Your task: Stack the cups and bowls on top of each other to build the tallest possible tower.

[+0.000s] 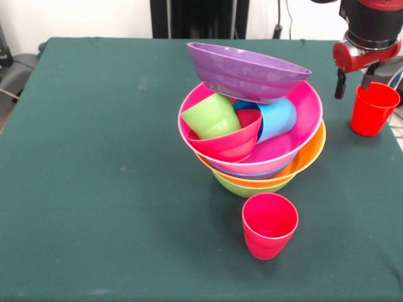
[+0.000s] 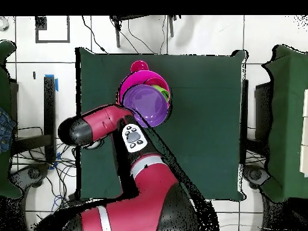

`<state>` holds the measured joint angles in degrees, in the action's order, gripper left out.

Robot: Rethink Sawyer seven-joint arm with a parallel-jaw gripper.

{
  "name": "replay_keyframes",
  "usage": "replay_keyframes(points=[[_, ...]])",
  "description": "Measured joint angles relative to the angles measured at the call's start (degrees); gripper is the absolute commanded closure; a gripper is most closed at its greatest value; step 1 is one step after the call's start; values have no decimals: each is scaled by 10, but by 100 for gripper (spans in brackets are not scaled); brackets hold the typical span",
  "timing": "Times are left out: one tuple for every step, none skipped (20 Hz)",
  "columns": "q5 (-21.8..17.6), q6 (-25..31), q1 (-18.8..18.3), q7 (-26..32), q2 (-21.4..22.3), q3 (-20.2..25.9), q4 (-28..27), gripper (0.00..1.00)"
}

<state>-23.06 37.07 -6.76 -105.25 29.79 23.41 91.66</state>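
Observation:
The tower stands mid-table: lime green bowl [image 1: 245, 187] at the bottom, then orange [image 1: 308, 157], blue [image 1: 252, 175] and the wide pink bowl [image 1: 302, 119]. In the pink bowl lie the small red bowl [image 1: 230, 146], the lime green cup [image 1: 211, 116] and the sky blue cup [image 1: 277, 117], both cups tipped on their sides. The purple bowl [image 1: 245, 70] rests tilted on top; it also shows in the overhead view [image 2: 147, 103]. One red cup [image 1: 269, 225] stands upright in front of the tower. The other red cup [image 1: 373, 108] stands at the right edge. My gripper [image 1: 354, 80] is open just above its left rim, one finger [image 1: 340, 85] outside the cup.
The table [image 1: 94, 157] has a dark green cloth. In the overhead view my arm [image 2: 102, 123] reaches across the table's left part and hides the gripper and the cup beneath it. The front red cup [image 2: 139, 65] shows beyond the tower.

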Motion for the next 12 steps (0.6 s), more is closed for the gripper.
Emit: replay_keyframes(points=[[1,0,0,0,-2,1,0,0],[2,0,0,0,-5,3,0,0],[3,0,0,0,-7,4,0,0],[5,0,0,0,-9,5,0,0],[6,0,0,0,-10,6,0,0],[9,0,0,0,-11,8,0,0],[12,0,0,0,-11,10,0,0],[15,0,0,0,-11,12,0,0],[16,0,0,0,-11,13,0,0],[18,0,0,0,-11,14,0,0],[18,0,0,0,-11,15,0,0],[18,-1,0,0,-11,15,0,0]])
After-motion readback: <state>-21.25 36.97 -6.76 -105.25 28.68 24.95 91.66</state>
